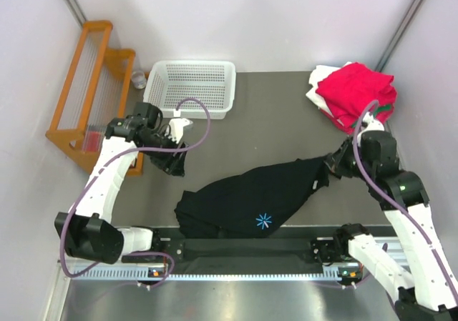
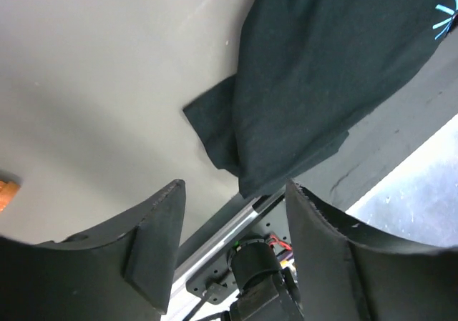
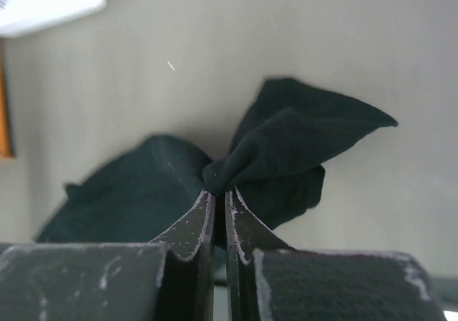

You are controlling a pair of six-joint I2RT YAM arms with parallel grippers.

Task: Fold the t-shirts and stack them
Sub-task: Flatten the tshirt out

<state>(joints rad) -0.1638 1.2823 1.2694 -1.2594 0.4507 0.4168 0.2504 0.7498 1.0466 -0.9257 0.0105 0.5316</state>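
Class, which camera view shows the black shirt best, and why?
Top external: the whole black shirt lies in sight, its blue mark included, one end pinched by the right gripper. Left wrist shows only one corner and part of the mark; right wrist shows only the bunched cloth at its shut jaws.

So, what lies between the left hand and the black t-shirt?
Only bare table, seen in the top view; the open left hand is clear of the black t-shirt.

Left tool (image 2: 235, 192) hangs with jaws apart; right tool (image 3: 220, 194) is pinched tight.
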